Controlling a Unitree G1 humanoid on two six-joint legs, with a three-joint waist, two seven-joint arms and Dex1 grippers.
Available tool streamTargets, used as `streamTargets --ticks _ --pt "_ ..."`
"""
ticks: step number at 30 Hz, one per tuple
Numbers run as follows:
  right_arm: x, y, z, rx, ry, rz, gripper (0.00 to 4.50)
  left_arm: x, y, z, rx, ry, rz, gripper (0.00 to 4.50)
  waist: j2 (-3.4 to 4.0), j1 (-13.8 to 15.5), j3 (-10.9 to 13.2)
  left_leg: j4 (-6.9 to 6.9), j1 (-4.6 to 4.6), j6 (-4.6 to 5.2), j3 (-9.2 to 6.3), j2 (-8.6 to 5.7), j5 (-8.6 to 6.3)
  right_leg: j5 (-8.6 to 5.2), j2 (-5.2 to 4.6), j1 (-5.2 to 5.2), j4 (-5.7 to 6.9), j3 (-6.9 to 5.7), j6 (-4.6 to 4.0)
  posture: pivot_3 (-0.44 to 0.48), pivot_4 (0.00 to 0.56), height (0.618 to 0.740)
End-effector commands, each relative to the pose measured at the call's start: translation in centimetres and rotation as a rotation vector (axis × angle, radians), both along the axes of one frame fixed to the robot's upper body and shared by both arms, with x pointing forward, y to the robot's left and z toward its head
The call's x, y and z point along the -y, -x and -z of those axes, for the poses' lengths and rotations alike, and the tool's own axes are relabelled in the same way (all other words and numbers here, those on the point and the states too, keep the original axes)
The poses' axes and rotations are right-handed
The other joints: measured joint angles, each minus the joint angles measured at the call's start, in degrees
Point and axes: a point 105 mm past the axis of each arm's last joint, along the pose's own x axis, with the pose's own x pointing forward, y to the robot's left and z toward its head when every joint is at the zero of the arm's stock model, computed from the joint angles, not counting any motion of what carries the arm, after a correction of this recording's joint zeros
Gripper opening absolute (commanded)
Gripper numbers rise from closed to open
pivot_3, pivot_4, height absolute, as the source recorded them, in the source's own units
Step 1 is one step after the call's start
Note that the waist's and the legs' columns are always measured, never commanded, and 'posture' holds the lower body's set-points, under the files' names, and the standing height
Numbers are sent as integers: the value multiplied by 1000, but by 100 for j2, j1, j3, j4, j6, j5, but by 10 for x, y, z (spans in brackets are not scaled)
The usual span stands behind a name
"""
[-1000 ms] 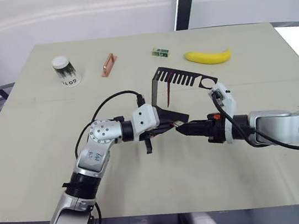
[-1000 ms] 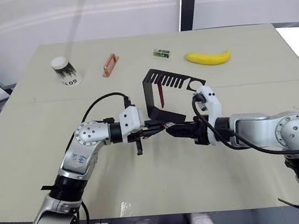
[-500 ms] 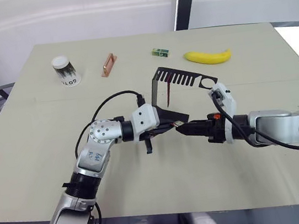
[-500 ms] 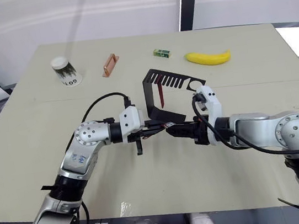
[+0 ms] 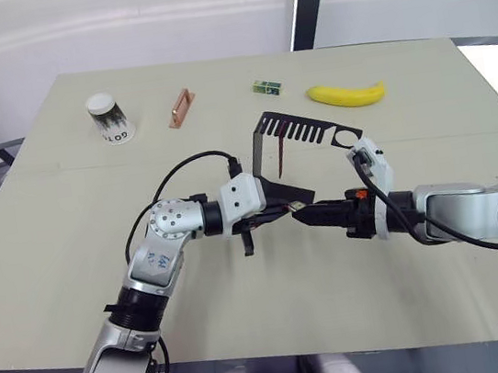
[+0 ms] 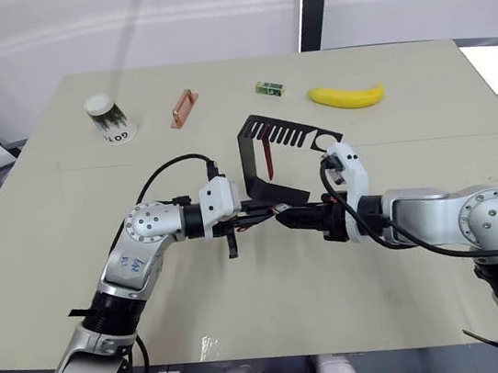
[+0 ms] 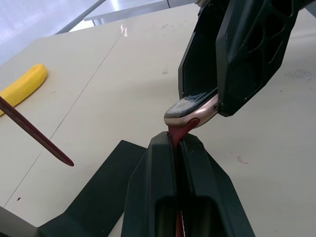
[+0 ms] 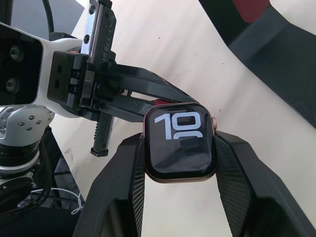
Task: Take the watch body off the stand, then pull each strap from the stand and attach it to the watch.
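Right wrist view: the right claw (image 8: 178,163) grips the watch (image 8: 179,143) by its two side edges, one finger (image 8: 123,187) on each side, screen facing the camera and showing light digits; the left claw (image 8: 140,101) meets the watch at its far edge, where a dark red strap (image 8: 159,102) end touches the case. Left wrist view: the left claw (image 7: 176,148) is closed narrow on that strap (image 7: 177,136), its fingers (image 7: 158,173) pressed together with the red band running between them; the strap tip sits against the rounded lower edge of the watch (image 7: 190,109), which is held between the right claw's black fingers (image 7: 247,54). Whether the strap is seated in the case slot cannot be told. Left eye view: both claws meet above the worktop (image 5: 71,239), just in front of the stand (image 5: 294,143); the stand is upright near the worktop centre, foot flat, comb-slotted top arm pointing toward the right side; a second strap (image 5: 279,159) hangs from the top arm, free end down, apart from both claws. Along the far edge of the worktop lie a paper cup (image 5: 109,118), a copper bar (image 5: 180,108), a small green box (image 5: 267,87) and a banana (image 5: 346,94), all well apart from the stand.
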Motion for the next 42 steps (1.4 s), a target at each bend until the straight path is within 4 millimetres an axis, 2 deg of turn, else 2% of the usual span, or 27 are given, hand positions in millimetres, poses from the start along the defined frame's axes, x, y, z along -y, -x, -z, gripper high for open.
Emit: streamTargets --ticks 1,4,7,14,16,21,28,33,38,42 --pt "-1 5 -8 46 15 -33 1511 1 8 -15 60 13 24 184 0 -2 0 0 0 0 0 0 0 0 0 0 0 0 0 0 150 740" --pt "4 2 -7 55 30 -14 1511 -5 11 -15 34 13 26 184 0 -4 0 -1 0 0 0 1 0 0 0 0 0 1 0 0 150 740" --pt "10 0 -7 78 50 -3 1511 -19 18 -25 19 26 34 958 0 -5 0 -1 0 0 0 1 0 0 0 0 0 0 0 0 150 740" --pt "12 4 -11 165 110 -59 1511 -50 37 -31 -94 -12 97 4351 1 -4 0 -2 1 1 -1 1 -1 0 -1 1 -8 0 0 0 150 740" --pt "11 8 -10 188 132 -91 1511 -57 38 -30 -103 -22 94 4441 2 -4 0 -3 -1 1 -2 1 -1 0 0 -1 -11 -1 0 0 150 740" --pt "12 10 -11 231 154 -120 1511 -59 37 -33 -129 1 84 4441 0 9 1 -3 0 3 -3 0 -2 0 -2 2 -14 -1 0 0 150 740" --pt "8 21 -13 429 253 -253 1511 -67 43 -37 -156 -3 138 4441 1 -4 1 -7 -1 2 -3 1 -2 0 1 -1 -11 -2 0 0 150 740" --pt "7 32 -6 581 354 -379 1511 -72 41 -41 -140 -29 142 4441 1 0 1 -5 1 2 -3 -1 -2 0 1 0 -17 -1 0 0 150 740" --pt "6 33 0 720 417 -448 1511 -73 41 -39 -125 -50 145 4441 1 0 1 -4 2 1 -2 -2 -2 0 1 0 -13 -1 0 0 150 740" --pt "10 31 4 767 442 -469 1511 -70 42 -39 -123 -50 153 4441 1 -3 1 -4 2 1 -2 -2 -1 0 2 0 -11 -1 0 0 150 740"
